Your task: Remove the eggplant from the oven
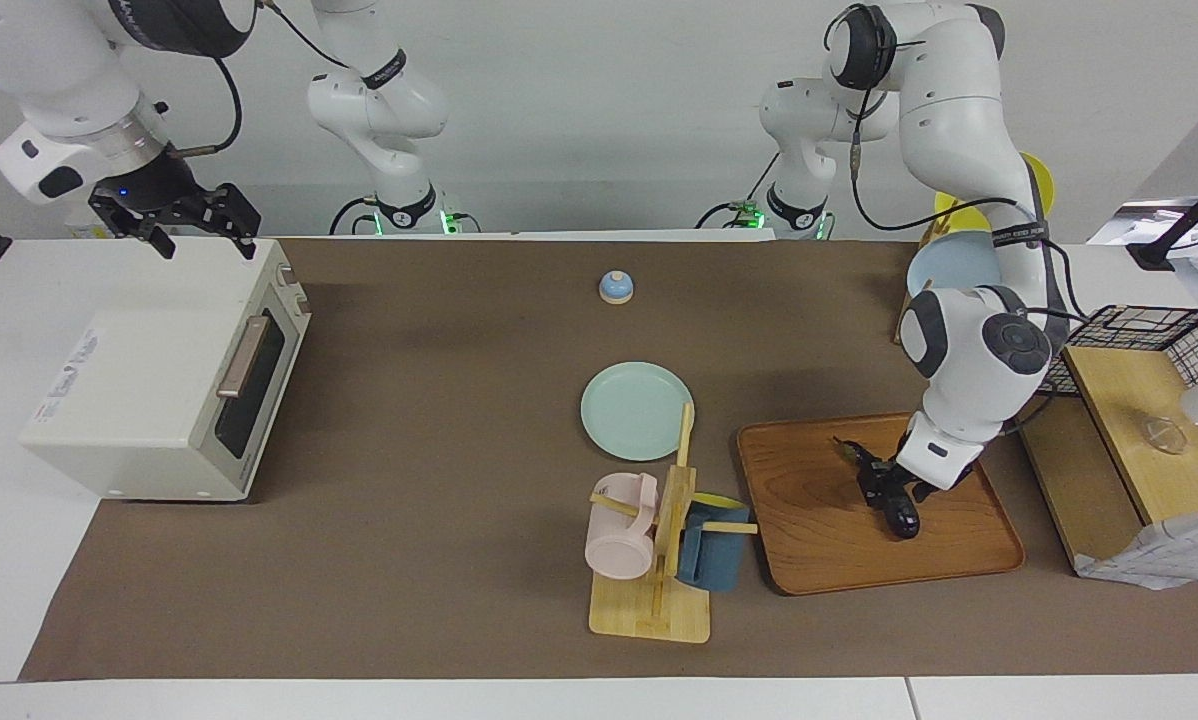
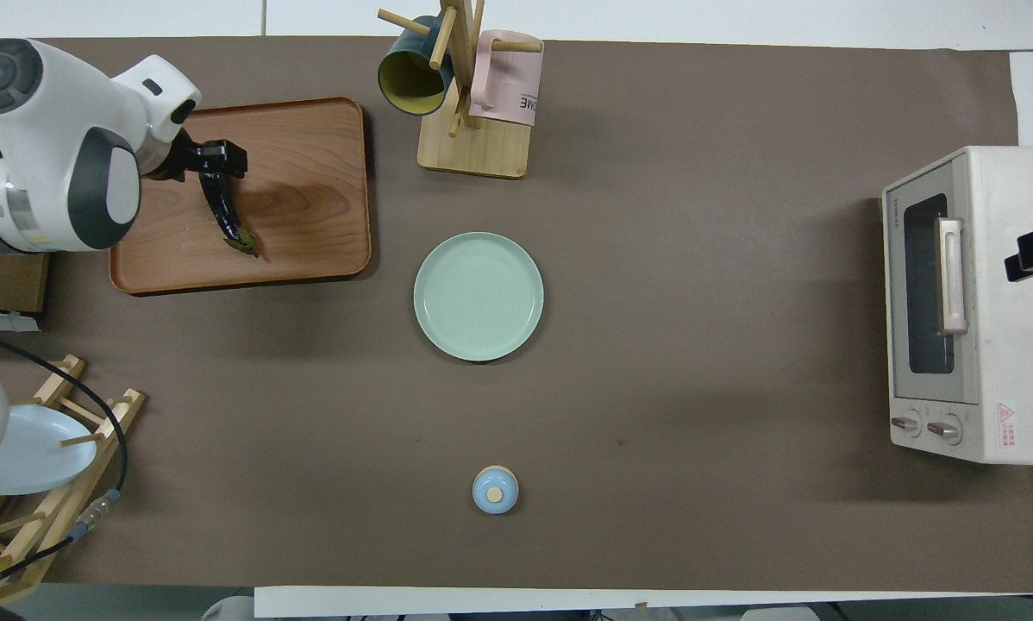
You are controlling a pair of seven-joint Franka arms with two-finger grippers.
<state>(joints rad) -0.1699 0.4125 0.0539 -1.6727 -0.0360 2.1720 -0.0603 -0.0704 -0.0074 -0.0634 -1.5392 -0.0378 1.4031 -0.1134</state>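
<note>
Step in hand: the left hand (image 1: 891, 490) is letting go of the eggplant (image 2: 223, 211) over the wooden tray (image 2: 309, 259). I judge it best lying flat on the wood.
Right hand (image 1: 181, 222): waits above the oven (image 1: 149, 400); fingers apart.
Oven door: shut, at the right arm's end of the bench (image 1: 439, 500).
Near: one bell (image 2: 495, 490), one dish rack (image 2: 51, 457).
Middle: one green plate (image 2: 478, 296), at 3 o'clock from the tray in the overhead view.
Far: one mug tree (image 2: 473, 138), two mugs.

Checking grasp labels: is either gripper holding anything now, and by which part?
The left gripper is letting go of the eggplant near its blunt end, stem end free, over the wooden tray. The right gripper holds nothing, above the oven.
</note>
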